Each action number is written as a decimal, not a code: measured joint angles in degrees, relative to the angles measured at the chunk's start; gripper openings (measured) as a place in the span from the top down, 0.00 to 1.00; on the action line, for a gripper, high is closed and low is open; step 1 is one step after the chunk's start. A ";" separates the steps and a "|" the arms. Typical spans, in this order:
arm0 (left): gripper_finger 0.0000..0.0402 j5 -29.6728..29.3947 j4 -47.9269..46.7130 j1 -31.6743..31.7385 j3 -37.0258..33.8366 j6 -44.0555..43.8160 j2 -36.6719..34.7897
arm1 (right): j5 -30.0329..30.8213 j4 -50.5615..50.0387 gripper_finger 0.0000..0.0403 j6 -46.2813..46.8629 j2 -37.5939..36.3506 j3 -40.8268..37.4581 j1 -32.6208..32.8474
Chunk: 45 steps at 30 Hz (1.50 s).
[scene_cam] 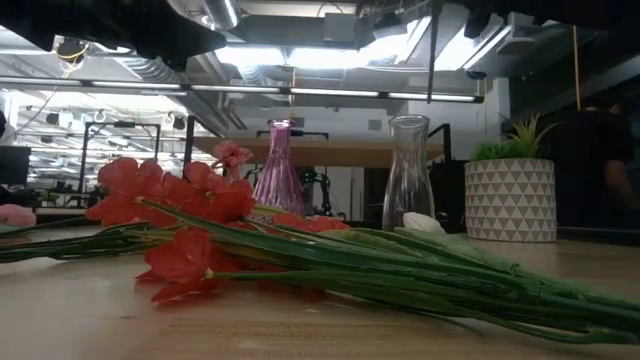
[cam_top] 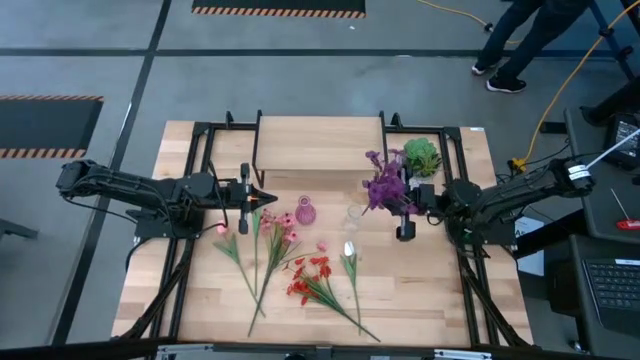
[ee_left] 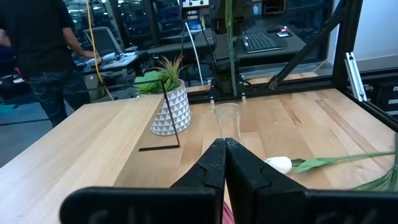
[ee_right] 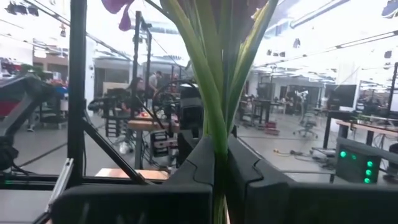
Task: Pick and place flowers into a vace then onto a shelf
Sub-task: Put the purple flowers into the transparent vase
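My right gripper [cam_top: 404, 212] [ee_right: 219, 167] is shut on the purple sprig [cam_top: 384, 185], raised near the clear glass vase [cam_top: 352, 213] [scene_cam: 408, 172]. The left wrist view shows the sprig's green stem [ee_left: 231, 50] hanging straight down above that vase [ee_left: 227, 117]. My left gripper [cam_top: 262, 197] [ee_left: 224, 163] is shut and holds nothing, hovering by the pink vase [cam_top: 305, 212] [scene_cam: 278, 165]. The tulips [cam_top: 272, 225], red cluster [cam_top: 310, 275] and white bud [cam_top: 349, 250] [ee_left: 280, 165] lie flat on the table. The shelf [cam_top: 320, 145] stands at the far side. My right gripper pinches the purple sprig's bundled green stems [ee_right: 217, 146] between its two fingers, which lie level across them, coming from the table's right. The sprig stands upright and is lifted clear, with the purple bloom [ee_right: 118, 7] above the fingers and the stem end hanging below.
A spiky green plant in a white patterned pot [cam_top: 422, 157] [scene_cam: 510, 195] [ee_left: 168, 106] stands beside the shelf's right end, close to my right gripper. Black frame rails [cam_top: 200, 140] border the table. A person [cam_top: 525, 45] walks on the floor beyond the far edge.
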 joint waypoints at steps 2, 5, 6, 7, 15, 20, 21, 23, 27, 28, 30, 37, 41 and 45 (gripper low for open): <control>0.99 -0.02 0.00 0.00 0.00 0.01 0.00 | -0.26 -0.18 0.98 -0.02 1.08 0.98 -0.38; 0.99 -0.02 -0.04 0.00 0.00 0.00 0.00 | -0.40 -2.34 0.98 -0.31 2.90 3.21 -0.83; 0.99 -0.02 -0.11 0.00 0.00 0.01 0.00 | -0.43 -3.52 0.98 -0.33 3.45 3.89 -1.07; 0.99 -0.02 -0.21 0.00 0.00 0.00 0.00 | -0.43 -4.84 0.98 -0.31 4.02 4.63 -1.45; 0.99 -0.02 -0.31 0.00 0.00 0.02 0.02 | -0.40 -5.89 0.98 0.16 7.22 5.62 -3.40; 0.99 -0.02 -0.29 0.00 0.00 0.02 0.02 | -0.38 -4.75 0.98 1.49 10.02 5.62 -3.41; 0.99 -0.04 -0.31 0.00 0.00 0.02 0.02 | -0.38 -4.73 0.98 1.62 10.57 5.64 -3.41; 0.99 -0.02 -0.31 0.00 0.00 0.02 0.02 | -0.18 -4.80 0.98 2.30 11.56 5.63 -3.41; 0.99 -0.02 -0.29 0.00 0.00 0.02 0.02 | 0.17 -4.71 0.98 3.19 12.50 5.04 -3.41; 0.99 -0.02 -0.28 0.00 0.00 0.02 0.02 | 0.19 -4.59 0.98 3.61 12.59 4.61 -3.41; 0.99 -0.04 -0.29 0.00 0.00 0.02 0.02 | 0.21 -4.31 0.98 4.65 12.61 3.62 -3.41; 0.99 -0.03 -0.44 0.00 0.00 0.02 0.02 | 1.74 0.98 0.98 4.06 12.58 1.07 -3.41; 0.99 -0.02 -0.74 -0.01 0.00 0.02 0.02 | 1.75 1.24 0.98 5.63 12.61 -0.02 -3.41; 0.99 -0.02 -0.91 -0.02 0.00 0.02 0.02 | 1.81 4.05 0.98 7.47 14.95 -0.73 -3.38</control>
